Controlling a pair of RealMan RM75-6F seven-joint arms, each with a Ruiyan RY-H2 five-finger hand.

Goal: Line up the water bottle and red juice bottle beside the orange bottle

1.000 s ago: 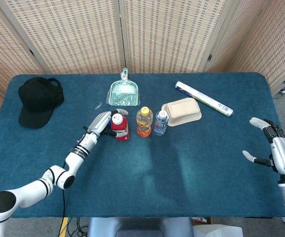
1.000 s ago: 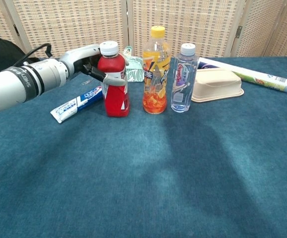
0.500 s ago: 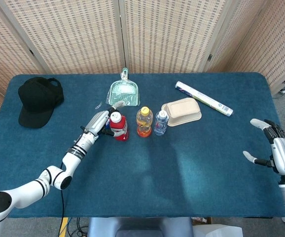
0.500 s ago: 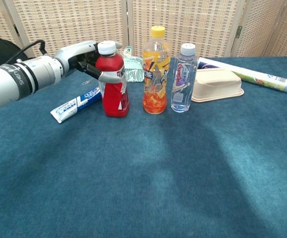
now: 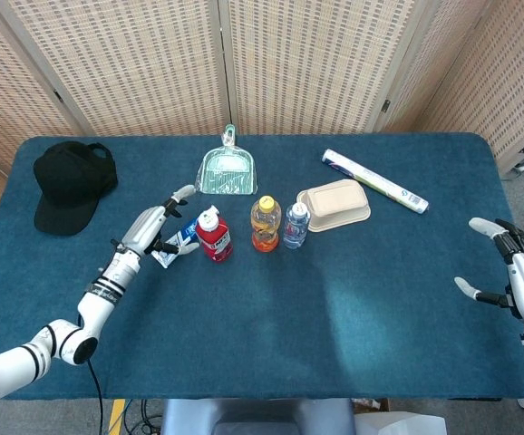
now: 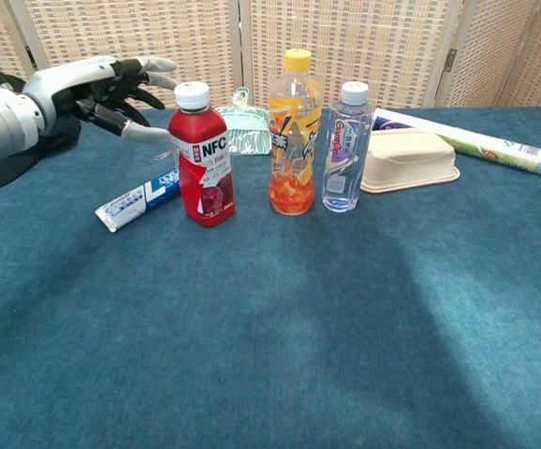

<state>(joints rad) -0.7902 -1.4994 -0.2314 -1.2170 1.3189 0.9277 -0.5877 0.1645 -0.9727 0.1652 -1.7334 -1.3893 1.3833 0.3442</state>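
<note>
Released a moment ago, the red juice bottle (image 5: 213,234) now stands alone, and the left hand (image 5: 150,228) has drawn back to the left with its fingers spread, grasping nothing.

From the head view, the red juice bottle stands just left of the orange bottle (image 5: 265,222), with the water bottle (image 5: 295,225) just right of it, so the three form a row across the blue surface (image 5: 353,308). A toothpaste tube (image 5: 177,245) lies between the left hand and the juice bottle. The right hand (image 5: 523,283) hangs open at the right edge, well apart from everything.

From the chest view, the left hand (image 6: 83,92) hovers left of and behind the juice bottle (image 6: 200,157), apart from it. All three bottles stand upright, the orange bottle (image 6: 291,133) and water bottle (image 6: 345,148) close together.

The placing step looks finished; what remains is probably only to withdraw the left arm without brushing the juice bottle.
</note>
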